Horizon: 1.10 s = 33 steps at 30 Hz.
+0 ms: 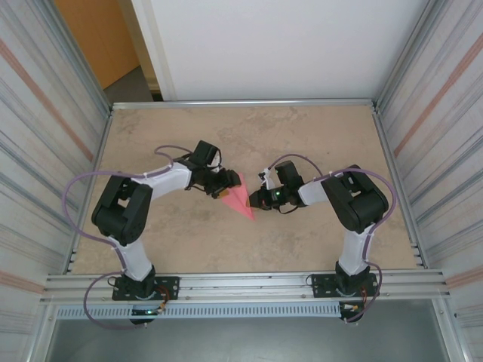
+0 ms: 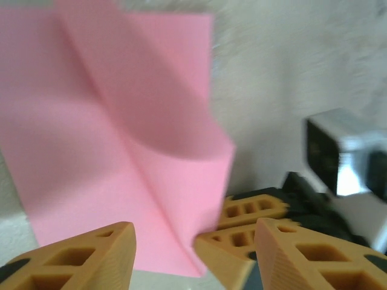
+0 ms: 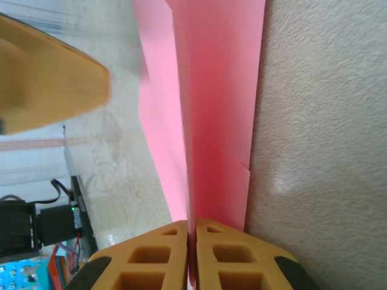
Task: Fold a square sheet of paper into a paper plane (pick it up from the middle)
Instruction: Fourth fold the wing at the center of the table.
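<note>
From above, a folded pink-red paper sheet [image 1: 240,200] sits mid-table on the beige tabletop [image 1: 317,136], between the left gripper [image 1: 224,183] and the right gripper [image 1: 254,202].

Left wrist: its orange fingers [image 2: 78,257] stand spread, with the sheet just beyond them.

Right wrist: its fingers [image 3: 236,266] are pressed together, pinching the sheet's near end.

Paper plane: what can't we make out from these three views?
1. Top external: the paper plane is too small to read its folds. The left gripper and right gripper overlap its ends.
2. Left wrist: the paper is blurred and cut off by the top and left edges. Contact with the open left jaws is unclear.
3. Right wrist: the far end is cut off by the top edge, and the near tip is hidden inside the shut right jaws.
</note>
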{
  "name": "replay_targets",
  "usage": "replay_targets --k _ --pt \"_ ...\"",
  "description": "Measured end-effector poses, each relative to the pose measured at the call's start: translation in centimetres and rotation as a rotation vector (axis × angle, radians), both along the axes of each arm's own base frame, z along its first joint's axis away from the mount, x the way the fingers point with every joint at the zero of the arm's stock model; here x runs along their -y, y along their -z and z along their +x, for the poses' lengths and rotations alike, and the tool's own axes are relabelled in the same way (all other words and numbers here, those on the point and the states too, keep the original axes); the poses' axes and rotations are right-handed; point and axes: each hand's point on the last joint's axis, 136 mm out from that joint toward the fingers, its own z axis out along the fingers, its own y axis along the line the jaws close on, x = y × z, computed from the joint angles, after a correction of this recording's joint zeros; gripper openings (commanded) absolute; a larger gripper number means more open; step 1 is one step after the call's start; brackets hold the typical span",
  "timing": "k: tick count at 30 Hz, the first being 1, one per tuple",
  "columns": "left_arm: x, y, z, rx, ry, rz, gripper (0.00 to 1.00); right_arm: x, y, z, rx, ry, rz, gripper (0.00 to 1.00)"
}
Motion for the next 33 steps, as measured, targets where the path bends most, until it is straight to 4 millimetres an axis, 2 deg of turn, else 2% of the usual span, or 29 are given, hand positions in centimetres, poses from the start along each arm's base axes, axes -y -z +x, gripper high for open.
replay_targets --k 4,11,20,25,33 --pt "0.6 -1.7 0.8 0.056 0.008 -0.06 0.41 0.0 0.0 0.0 -0.006 -0.002 0.003 0.1" --pt "2.0 -1.6 0.7 0.07 0.06 -0.154 0.24 0.1 0.0 0.0 -0.022 -0.004 0.013 0.1" --pt "2.5 0.3 0.5 0.028 0.082 -0.165 0.16 0.1 0.1 0.1 -0.046 0.004 0.021 0.1" --pt "2.4 1.1 0.5 0.012 0.082 -0.157 0.14 0.2 0.0 0.1 -0.051 0.004 0.025 0.1" --pt "2.3 3.3 0.2 -0.032 0.083 -0.132 0.12 0.2 0.0 0.1 -0.052 0.003 0.028 0.12"
